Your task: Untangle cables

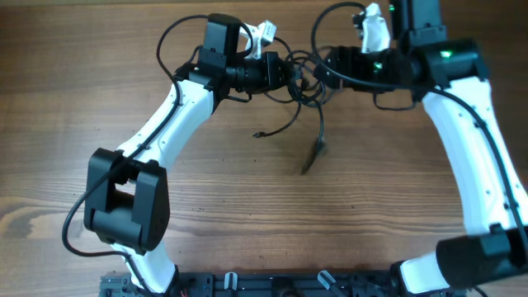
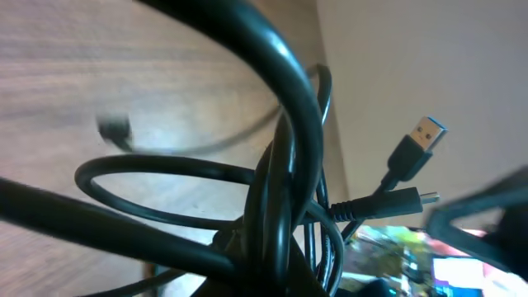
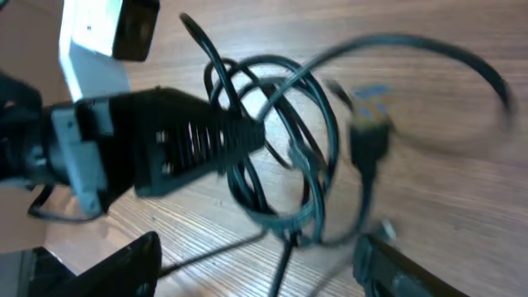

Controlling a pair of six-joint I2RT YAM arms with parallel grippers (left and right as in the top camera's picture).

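Note:
The cables [image 1: 302, 81] are a knot of thin black cords held above the wooden table [image 1: 247, 206] at the far middle. My left gripper [image 1: 287, 74] is shut on the bundle from the left. In the right wrist view its black finger [image 3: 206, 136] pinches the loops [image 3: 285, 157]. In the left wrist view the cables [image 2: 280, 190] fill the frame, with a blue-tipped USB plug [image 2: 417, 142] sticking out. My right gripper [image 1: 326, 70] is just right of the knot. Its jaws [image 3: 264, 268] are open, with strands hanging between them. Two loose ends [image 1: 312, 155] hang down above the table.
A small plug end [image 1: 258, 134] dangles in the air below the knot. Thicker black arm cables [image 1: 177, 33] arc behind both wrists. The arm bases [image 1: 247, 285] stand at the near edge.

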